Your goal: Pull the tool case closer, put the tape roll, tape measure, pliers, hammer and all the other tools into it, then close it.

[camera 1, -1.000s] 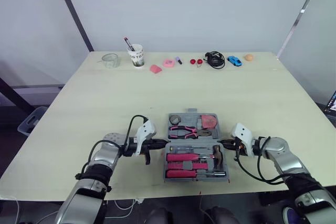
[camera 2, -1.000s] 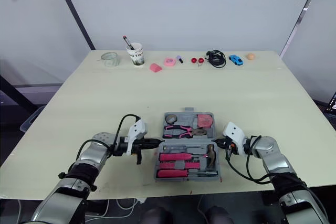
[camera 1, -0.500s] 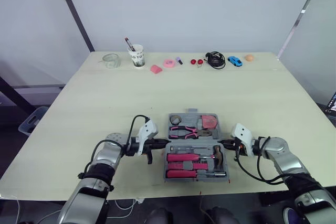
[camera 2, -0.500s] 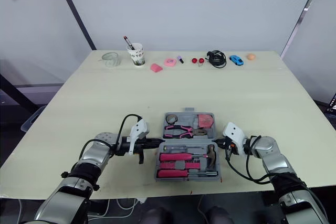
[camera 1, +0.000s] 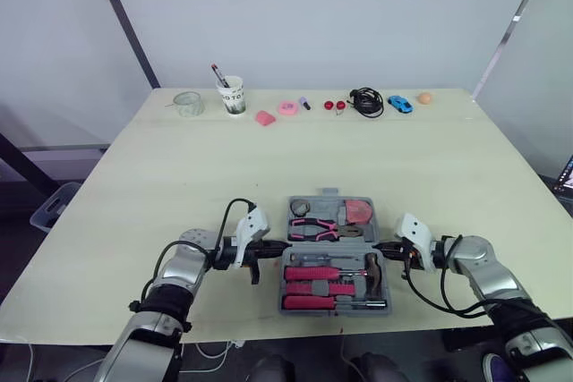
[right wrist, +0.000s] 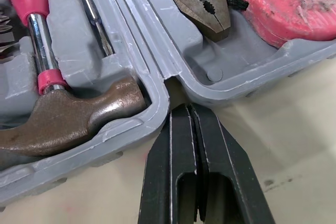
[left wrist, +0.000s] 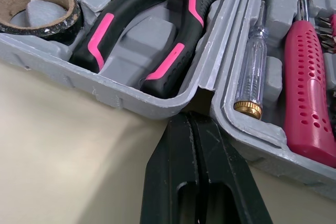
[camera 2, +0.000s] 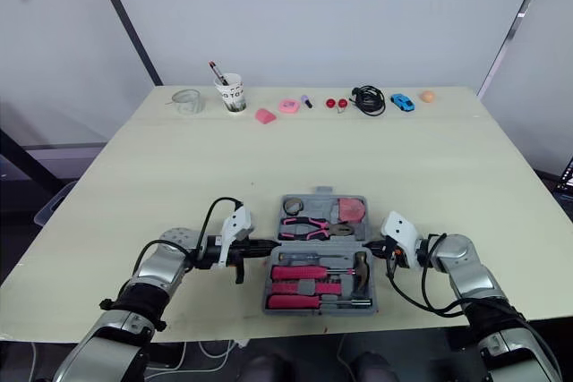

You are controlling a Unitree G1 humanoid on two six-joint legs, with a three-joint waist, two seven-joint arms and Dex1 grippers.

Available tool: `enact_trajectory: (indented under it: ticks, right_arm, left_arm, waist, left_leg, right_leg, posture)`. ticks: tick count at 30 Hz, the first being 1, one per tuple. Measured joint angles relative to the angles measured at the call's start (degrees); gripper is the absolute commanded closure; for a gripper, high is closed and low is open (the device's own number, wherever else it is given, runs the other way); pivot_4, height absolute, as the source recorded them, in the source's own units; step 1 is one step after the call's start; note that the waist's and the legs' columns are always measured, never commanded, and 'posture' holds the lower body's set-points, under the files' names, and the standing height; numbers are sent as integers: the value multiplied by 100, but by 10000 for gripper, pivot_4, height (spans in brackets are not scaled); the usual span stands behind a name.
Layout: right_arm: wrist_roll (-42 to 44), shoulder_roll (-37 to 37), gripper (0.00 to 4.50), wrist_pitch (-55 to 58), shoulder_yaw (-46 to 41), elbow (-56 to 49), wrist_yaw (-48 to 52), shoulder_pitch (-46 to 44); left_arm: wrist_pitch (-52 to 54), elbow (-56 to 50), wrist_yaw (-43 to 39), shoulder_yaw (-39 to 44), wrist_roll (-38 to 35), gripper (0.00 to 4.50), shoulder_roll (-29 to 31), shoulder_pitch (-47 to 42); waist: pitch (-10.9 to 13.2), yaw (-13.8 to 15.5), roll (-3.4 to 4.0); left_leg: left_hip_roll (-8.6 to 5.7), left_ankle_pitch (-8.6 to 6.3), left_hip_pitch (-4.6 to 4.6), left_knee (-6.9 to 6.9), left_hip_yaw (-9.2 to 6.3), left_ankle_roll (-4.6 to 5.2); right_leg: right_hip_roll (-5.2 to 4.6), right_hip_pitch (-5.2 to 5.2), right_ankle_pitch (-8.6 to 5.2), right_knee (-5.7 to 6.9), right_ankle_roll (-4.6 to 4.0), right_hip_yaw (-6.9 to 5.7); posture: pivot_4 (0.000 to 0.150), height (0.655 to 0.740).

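Grey plastic tool case point(camera 1: 336, 252): rigid, likely heavy loaded | grasp far rim | left gripper point(left wrist: 188, 115), right gripper point(right wrist: 184, 107): fully closed, empty, at hinge ends.

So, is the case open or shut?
Open. Both halves of the case lie flat, and the pliers, tape roll and hammer show inside.

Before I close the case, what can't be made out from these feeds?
- Right wrist view: the hammer handle, cut off by the frame edge.
- Both wrist views: whether the left gripper and right gripper touch the tool case hinge; their shut tips cover the contact.
- Head views: small pink items at the far edge of the table, too small to identify.
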Motion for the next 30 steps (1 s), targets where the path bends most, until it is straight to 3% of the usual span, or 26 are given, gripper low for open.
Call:
enact_trajectory:
  ticks: [10,30]
  right_arm:
    - [19,-23,44880,71,13,-107,87,87]
    - [37,-15,44880,217,29,-246,95,153]
  left_arm:
    - [344,-570,-92,-62,-51,45000,115,329]
    - [363,-626,-144,-104,-64,45000,189,368]
  waist:
    - [-8,-16,1]
    - [-16,-24,0]
  left_leg:
    - [2,0,3,-1,-7,0]
    - [3,0,9,-2,-6,0]
  right_leg:
    - [0,0,-1,1,-1,3]
    - [2,0,-11,3,-19,7]
  posture:
    - [1500,7400]
    - [1500,7400]
